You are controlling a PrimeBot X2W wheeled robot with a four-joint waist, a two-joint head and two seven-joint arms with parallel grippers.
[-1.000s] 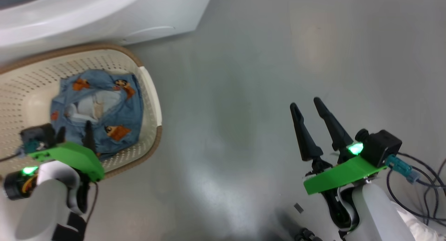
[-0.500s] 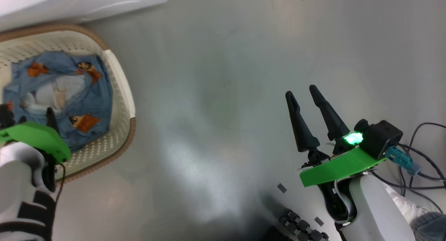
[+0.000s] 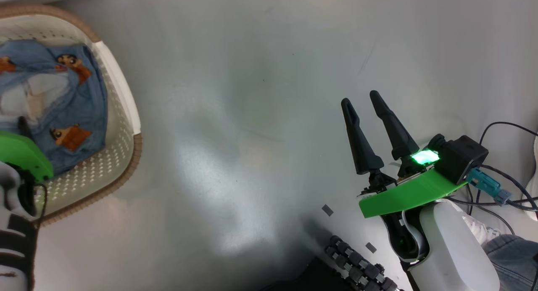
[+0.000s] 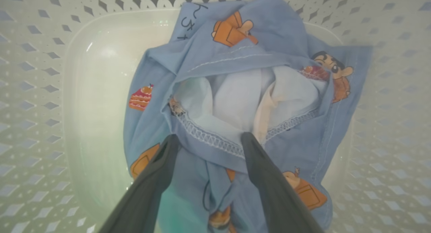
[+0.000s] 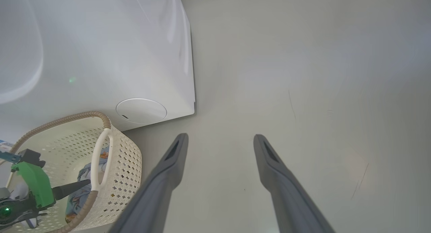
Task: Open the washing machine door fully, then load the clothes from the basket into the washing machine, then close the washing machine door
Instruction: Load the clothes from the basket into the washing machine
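One light blue garment (image 4: 269,34) with orange-brown cartoon prints is lying crumpled on the bottom of the cream basket (image 3: 98,169), its pale inner side turned up at the middle. Whether a second, cream piece is tucked inside that fold I cannot tell. The basket is sitting just beside the front of the white washing machine (image 5: 101,58), handy for a short carry to the drum. The left jaws are hanging inside the basket, spread wide and holding nothing. Their dark fingers (image 4: 151,179) are straddling a stitched hem of the garment, which looks like the line-up for a pinch, though whether the tips are touching cloth is unclear. Further right, the right jaws are hovering over the grey floor (image 3: 252,114), likewise wide open and empty, probably parked out of the way while the other arm is working. At the far right a person's shoe (image 3: 477,231) is showing.
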